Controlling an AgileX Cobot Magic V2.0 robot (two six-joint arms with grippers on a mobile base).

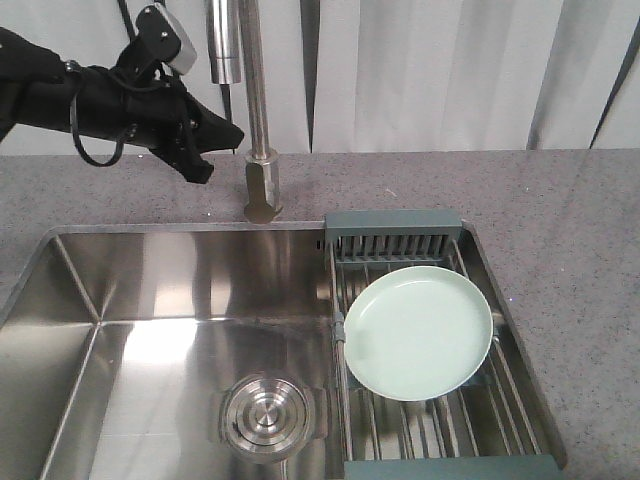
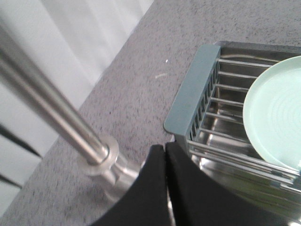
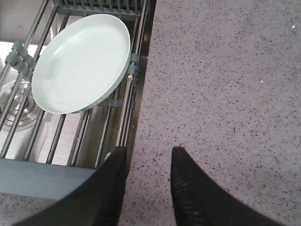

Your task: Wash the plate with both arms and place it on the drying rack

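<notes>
Plate (image 3: 81, 63) is seen flat on the drying rack (image 3: 42, 176), ahead-left of the open, empty right gripper (image 3: 148, 162), while the closed, empty left gripper (image 1: 200, 150) is held farther off by the tap (image 1: 255, 110).

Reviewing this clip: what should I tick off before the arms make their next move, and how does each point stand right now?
1. Plate lying on the drying rack: ok.
2. Left gripper holding nothing, fingers together: ok.
3. Right gripper open and holding nothing, over the countertop at the rack's edge: ok.
4. Left gripper clear of the faucet: cannot tell, it is very near.
5. Plate washed clean: cannot tell.
6. Water running: none visible, ok.
</notes>
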